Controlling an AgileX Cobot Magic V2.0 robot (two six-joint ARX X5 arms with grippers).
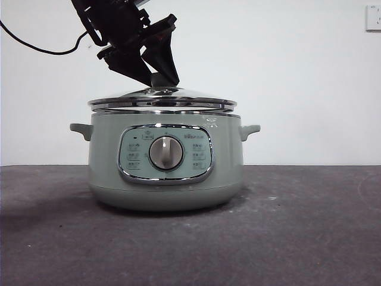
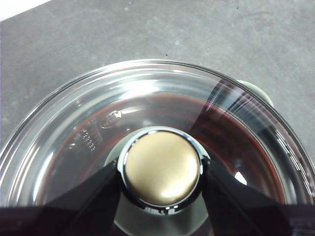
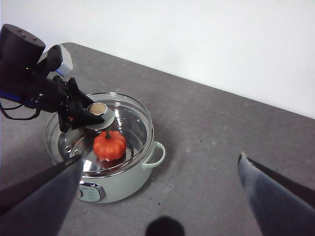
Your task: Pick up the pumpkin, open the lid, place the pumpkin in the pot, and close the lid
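Observation:
The sage-green pot [image 1: 107, 179] stands mid-table with its dial panel [image 1: 165, 153] facing the front camera. The glass lid [image 1: 178, 98] lies level over the pot's rim; I cannot tell whether it rests on it. My left gripper [image 1: 161, 80] comes down from the upper left and is shut on the lid's knob [image 2: 161, 167]. In the right wrist view the pumpkin [image 3: 109, 145] sits inside the pot [image 3: 123, 184], seen through the lid [image 3: 130, 118]. The pot wall hides it in the front view. My right gripper [image 3: 161, 158] is open and empty, high above the table, away from the pot.
The grey table [image 1: 297, 226] runs to a white wall behind. A black cable [image 1: 36, 44] hangs from the left arm at the upper left. A wall socket [image 1: 373, 18] is at the top right.

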